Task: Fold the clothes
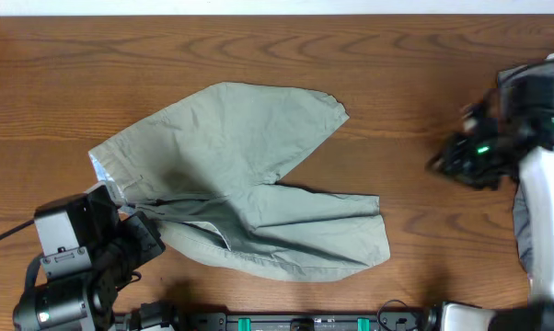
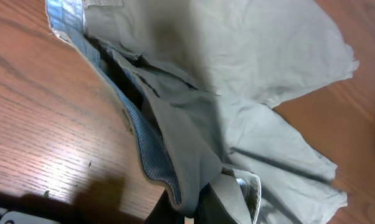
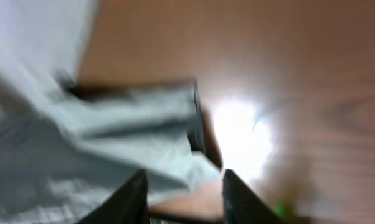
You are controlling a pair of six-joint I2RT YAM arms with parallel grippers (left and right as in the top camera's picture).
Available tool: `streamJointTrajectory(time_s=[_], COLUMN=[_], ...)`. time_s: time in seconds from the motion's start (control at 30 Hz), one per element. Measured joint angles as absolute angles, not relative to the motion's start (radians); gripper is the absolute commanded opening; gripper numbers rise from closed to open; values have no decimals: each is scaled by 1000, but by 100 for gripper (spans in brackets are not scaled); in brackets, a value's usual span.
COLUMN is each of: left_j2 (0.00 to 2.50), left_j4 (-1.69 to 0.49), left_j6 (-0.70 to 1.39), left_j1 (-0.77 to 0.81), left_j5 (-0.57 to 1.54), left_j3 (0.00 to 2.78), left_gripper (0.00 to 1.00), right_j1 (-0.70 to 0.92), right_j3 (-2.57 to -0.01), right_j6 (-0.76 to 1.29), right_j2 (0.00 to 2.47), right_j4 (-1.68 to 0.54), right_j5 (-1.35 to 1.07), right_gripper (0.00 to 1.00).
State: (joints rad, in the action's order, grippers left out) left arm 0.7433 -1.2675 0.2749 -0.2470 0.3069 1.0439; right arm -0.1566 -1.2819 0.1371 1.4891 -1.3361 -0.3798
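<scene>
A brown wood-grain worktop (image 1: 277, 37) fills almost the whole overhead view, and a thin pale strip runs beyond its far edge at the top. The right wrist view shows a bright glare spot on the wood. The shorts (image 1: 231, 165) lie flat and wrinkled on the left-centre of the worktop. Their long axis runs across the picture, with the waistband (image 1: 107, 175) at the left end and both leg openings pointing right. The upper leg (image 1: 286, 119) angles up and to the right, and the lower leg (image 1: 323, 234) lies nearly level, so the two spread in a V that opens rightward. At the lower left the left claw (image 1: 141, 228) is pressed together on the near corner of the waistband. The left wrist view shows the fabric bunched and lifted there, with the striped bluish lining (image 2: 144, 143) turned outward. The right claw (image 3: 184, 180) sits well apart from the shorts over the right side of the worktop, with its fingers spread. Pale cloth (image 3: 81, 137) lies just beyond the fingers — too blurred to tell whether it touches them. A strip of grey cloth (image 1: 524, 230) shows at the right edge, beside the arm.
</scene>
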Motion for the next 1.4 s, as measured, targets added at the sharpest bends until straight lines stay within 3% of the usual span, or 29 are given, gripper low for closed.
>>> streamJointTrajectory(time_s=[0.13, 0.47, 0.77, 1.07, 1.13, 1.23, 1.4], left_j2=[753, 773, 797, 797, 797, 797, 797], left_j4=[-1264, -1249, -1249, -1249, -1249, -1249, -1249], left_j6=[271, 265, 265, 265, 265, 265, 265], left_j1=[-247, -247, -247, -247, -247, -247, -247], left_j5=[307, 307, 307, 307, 307, 307, 307], left_j3=[1044, 1044, 1044, 1044, 1044, 1044, 1044], left_gripper=[6, 6, 6, 6, 6, 6, 6], right_j1=[-134, -83, 43, 113, 113, 113, 113], right_j3=[-1128, -861, -693, -636, -635, -635, -635], right_j6=[86, 60, 254, 364, 386, 419, 445], right_j2=[1549, 1549, 1548, 1548, 1548, 1545, 1544], right_j4=[-1338, -1259, -995, -936, -923, -881, -832], right_j5=[-419, -474, -450, -432, -434, -443, -443], right_gripper=[47, 45, 46, 48, 43, 23, 6])
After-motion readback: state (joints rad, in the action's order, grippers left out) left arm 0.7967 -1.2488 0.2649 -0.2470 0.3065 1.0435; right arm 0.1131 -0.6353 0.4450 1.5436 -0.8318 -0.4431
